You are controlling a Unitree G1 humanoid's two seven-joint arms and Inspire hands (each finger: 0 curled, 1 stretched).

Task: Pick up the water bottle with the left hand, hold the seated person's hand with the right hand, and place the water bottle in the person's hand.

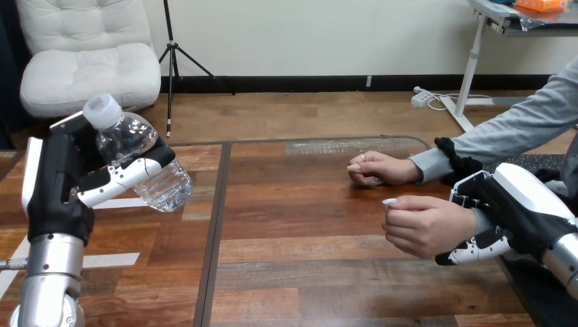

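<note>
The left hand (88, 184) has its fingers wrapped round the water bottle (146, 167) and holds it tilted, cap toward ten o'clock, above the table (300, 272) at the nine o'clock side, ready, I'd say, to carry across. At four o'clock the right hand (508, 218) closes round the wrist of the person's nearer hand (422, 226), probably to steady it. That hand is loosely fisted, not open to receive. The person's other hand (375, 168) rests at its eleven o'clock. How firm the wrist grip is, I can't tell, as part of it is hidden.
</note>
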